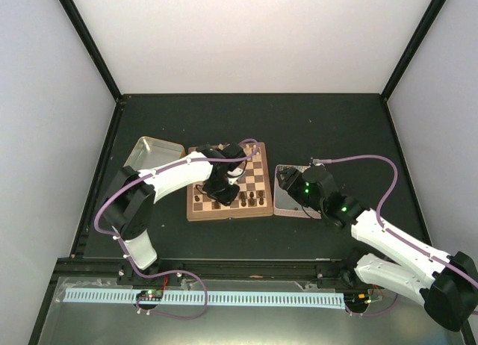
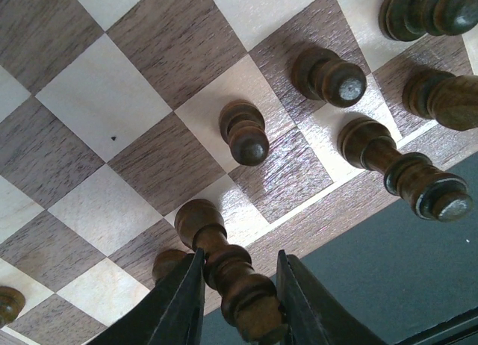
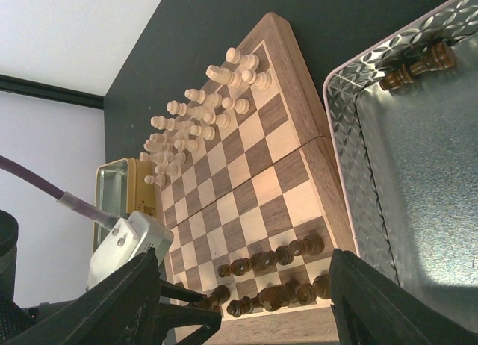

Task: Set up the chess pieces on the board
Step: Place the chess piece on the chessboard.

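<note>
The board lies mid-table, and its squares fill the left wrist view. Dark chess pieces stand in its two near rows. My left gripper reaches down over the middle of the near edge. Its jaws stand slightly open around a tall dark piece, which stands on a light edge square. The left finger touches it and a thin gap shows on the right. My right gripper hovers wide open and empty by the silver tin, where a dark piece lies.
Cream pieces crowd the board's far rows. A gold tin sits left of the board, and the silver tin touches its right side. Black table spreads behind, with walls beyond it.
</note>
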